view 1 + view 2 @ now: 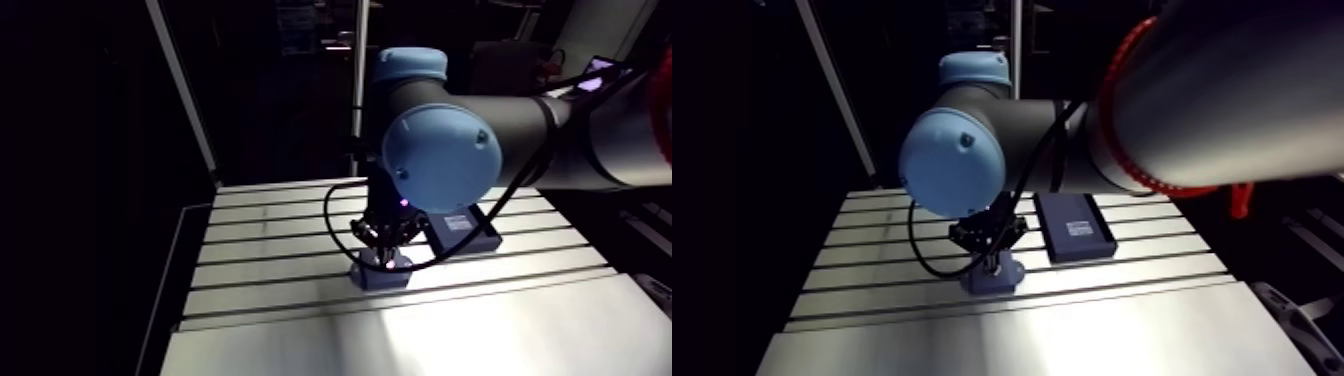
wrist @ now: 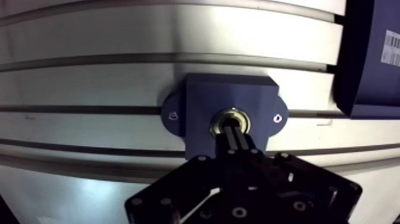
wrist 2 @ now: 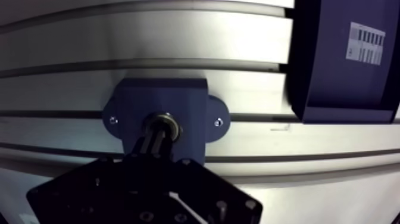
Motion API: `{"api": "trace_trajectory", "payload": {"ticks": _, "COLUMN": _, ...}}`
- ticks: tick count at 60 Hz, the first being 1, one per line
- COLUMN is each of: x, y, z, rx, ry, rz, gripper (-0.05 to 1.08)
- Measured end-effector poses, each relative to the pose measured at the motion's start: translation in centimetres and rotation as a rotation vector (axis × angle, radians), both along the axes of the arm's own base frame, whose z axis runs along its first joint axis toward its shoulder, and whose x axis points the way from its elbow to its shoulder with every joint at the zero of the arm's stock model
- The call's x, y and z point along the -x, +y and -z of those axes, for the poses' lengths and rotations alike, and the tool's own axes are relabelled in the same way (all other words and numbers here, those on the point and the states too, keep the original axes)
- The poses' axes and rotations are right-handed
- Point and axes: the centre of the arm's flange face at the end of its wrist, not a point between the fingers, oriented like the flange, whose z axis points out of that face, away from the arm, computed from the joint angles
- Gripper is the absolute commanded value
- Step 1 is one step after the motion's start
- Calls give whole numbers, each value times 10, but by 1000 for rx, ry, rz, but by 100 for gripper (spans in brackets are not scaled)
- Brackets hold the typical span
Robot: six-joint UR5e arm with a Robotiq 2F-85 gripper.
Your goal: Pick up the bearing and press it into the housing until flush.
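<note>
gripper point(image 2: 233, 128) fingers together on bearing point(image 2: 222, 117) in housing point(image 2: 202, 95); box point(image 2: 372, 65) just beside.

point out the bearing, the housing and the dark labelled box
bearing point(image 2: 230, 112), wrist view, on the far side of its metal ring
housing point(image 2: 229, 89), wrist view, on its blue top face beyond the bearing
dark labelled box point(image 3: 330, 71), wrist view, on its plain face beside the label

Dark grey arm point(image 1: 515, 125), light-blue joint caps point(image 1: 440, 158), black screw-studded pincer point(image 2: 233, 128)
</note>
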Motion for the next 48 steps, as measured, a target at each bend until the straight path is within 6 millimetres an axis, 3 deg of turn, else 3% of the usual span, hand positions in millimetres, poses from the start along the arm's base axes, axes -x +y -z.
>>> {"api": "trace_trajectory", "payload": {"ticks": 12, "x": 0, "y": 0, "z": -6, "rx": -1, "ry": 0, "rz": -1, "gripper": 94}}
{"api": "trace_trajectory", "payload": {"ticks": 16, "x": -1, "y": 0, "z": -8, "rx": -1, "ry": -2, "rz": -2, "gripper": 89}}
{"api": "trace_trajectory", "payload": {"ticks": 17, "x": -1, "y": 0, "z": -8, "rx": -1, "ry": -3, "rz": -2, "gripper": 73}}
{"api": "trace_trajectory", "payload": {"ticks": 18, "x": -1, "y": 0, "z": -9, "rx": -1, "ry": -4, "rz": -2, "gripper": 73}}
{"api": "trace_trajectory", "payload": {"ticks": 19, "x": -1, "y": 0, "z": -9, "rx": -1, "ry": -5, "rz": -2, "gripper": 48}}
{"api": "trace_trajectory", "payload": {"ticks": 20, "x": -2, "y": 0, "z": -10, "rx": -1, "ry": -7, "rz": -2, "gripper": 48}}
{"api": "trace_trajectory", "payload": {"ticks": 21, "x": -2, "y": -1, "z": -10, "rx": 0, "ry": -9, "rz": -2, "gripper": 21}}
{"api": "trace_trajectory", "payload": {"ticks": 22, "x": -2, "y": -1, "z": -11, "rx": 0, "ry": -12, "rz": -2, "gripper": 3}}
{"api": "trace_trajectory", "payload": {"ticks": 48, "x": -4, "y": -1, "z": -41, "rx": 7, "ry": -42, "rz": -25, "gripper": 1}}
